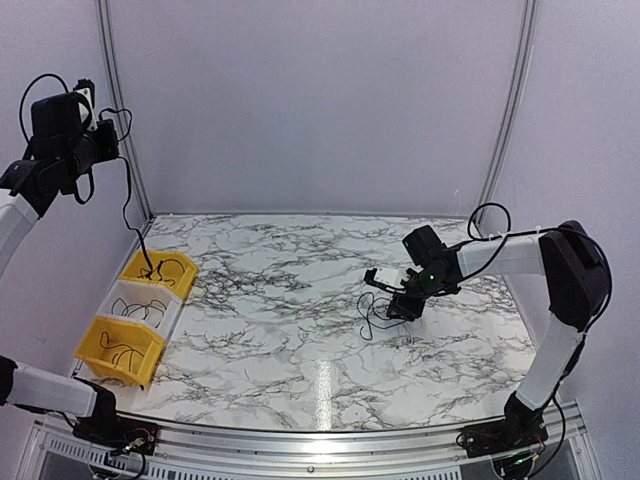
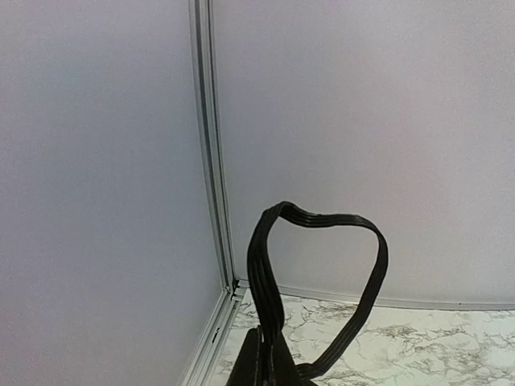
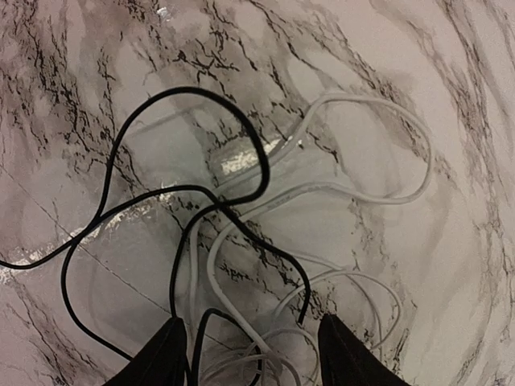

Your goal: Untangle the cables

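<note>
My left gripper (image 1: pixel 106 134) is raised high at the far left, shut on a black cable (image 1: pixel 127 200) that hangs down into the farthest yellow bin (image 1: pixel 172 284). In the left wrist view the closed fingers (image 2: pixel 256 363) pinch that black cable, which arches up in a loop (image 2: pixel 322 219). My right gripper (image 1: pixel 402 303) hovers low over a loose tangle of black and white cables (image 1: pixel 372 312) on the marble table (image 1: pixel 280 320). In the right wrist view it (image 3: pixel 253 362) stands open, with black strands (image 3: pixel 181 190) and white strands (image 3: pixel 354 197) crossing between and beyond the fingertips.
Three bins line the left edge: a yellow one at the back, a white one (image 1: pixel 128 291) in the middle, and a yellow one (image 1: pixel 108 360) nearest. Each holds a coiled cable. Pale walls and a metal corner post (image 2: pixel 211 161) enclose the table.
</note>
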Robot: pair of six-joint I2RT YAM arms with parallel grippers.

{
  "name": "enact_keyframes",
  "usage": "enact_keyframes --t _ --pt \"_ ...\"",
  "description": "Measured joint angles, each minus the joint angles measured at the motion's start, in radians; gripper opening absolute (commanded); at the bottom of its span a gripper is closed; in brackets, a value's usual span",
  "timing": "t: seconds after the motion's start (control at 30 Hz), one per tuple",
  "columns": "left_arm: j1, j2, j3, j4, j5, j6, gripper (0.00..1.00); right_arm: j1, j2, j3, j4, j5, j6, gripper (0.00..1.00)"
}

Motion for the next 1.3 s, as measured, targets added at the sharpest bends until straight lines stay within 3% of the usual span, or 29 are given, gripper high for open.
enact_keyframes --t 0.23,0.87,1.3 --pt "0.043 0.013 -0.047 0.010 -0.028 0.013 0.00 0.000 0.000 0.000 -0.011 0.000 -0.001 0.56" --pt "0.052 0.077 -0.550 0.217 -0.009 -0.106 0.00 0.000 0.020 0.000 -0.020 -0.008 -0.017 0.56" --pt "0.052 0.244 -0.574 0.152 -0.009 -0.182 0.00 0.022 0.041 0.019 -0.015 -0.004 -0.019 0.56"
